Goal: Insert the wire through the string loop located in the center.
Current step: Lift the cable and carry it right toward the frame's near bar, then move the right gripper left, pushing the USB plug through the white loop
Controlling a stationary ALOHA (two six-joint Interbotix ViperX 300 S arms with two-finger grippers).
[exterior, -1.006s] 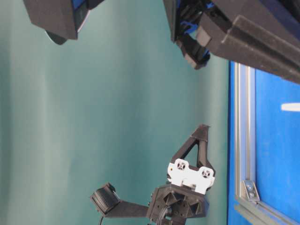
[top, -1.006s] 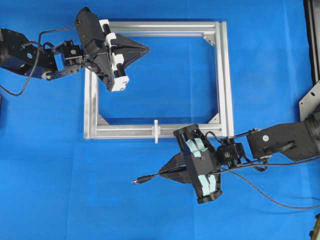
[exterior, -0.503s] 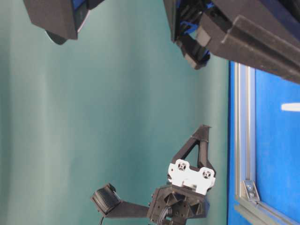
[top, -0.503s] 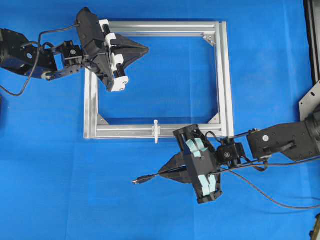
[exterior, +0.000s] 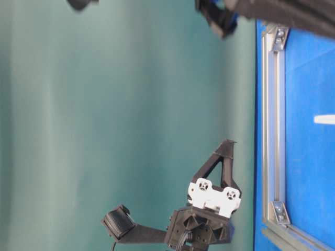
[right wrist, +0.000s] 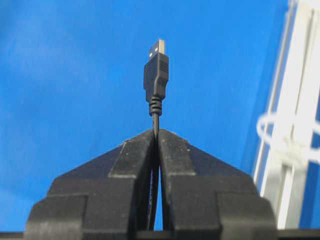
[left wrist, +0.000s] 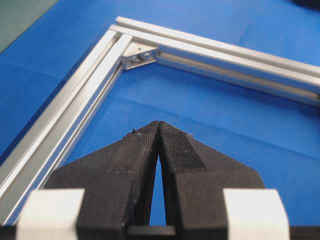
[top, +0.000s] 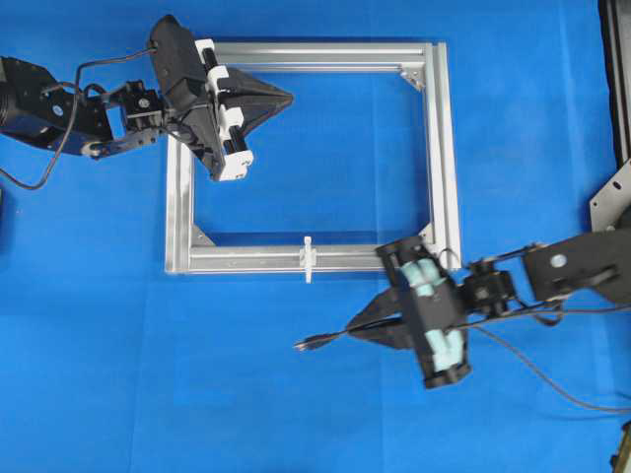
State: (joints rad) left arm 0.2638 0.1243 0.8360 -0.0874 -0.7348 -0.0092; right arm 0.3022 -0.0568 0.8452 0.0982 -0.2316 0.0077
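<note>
We read no writing; right claw (top: 347,331), lower right, grips the wire (top: 314,343); left claw (top: 290,97), upper left, is clenched empty.

Bright, even light over the blue surface (top: 118,374); shadows faint and soft, close under the aluminium frame (top: 442,148). Mild glare on the frame's bars. Right wrist view: plug of the wire (right wrist: 156,70) sharp, the string loop (right wrist: 282,135) beside the frame blurred and washed out. Table-level view lies sideways, dim teal backdrop, dark shapes along the top edge.
</note>
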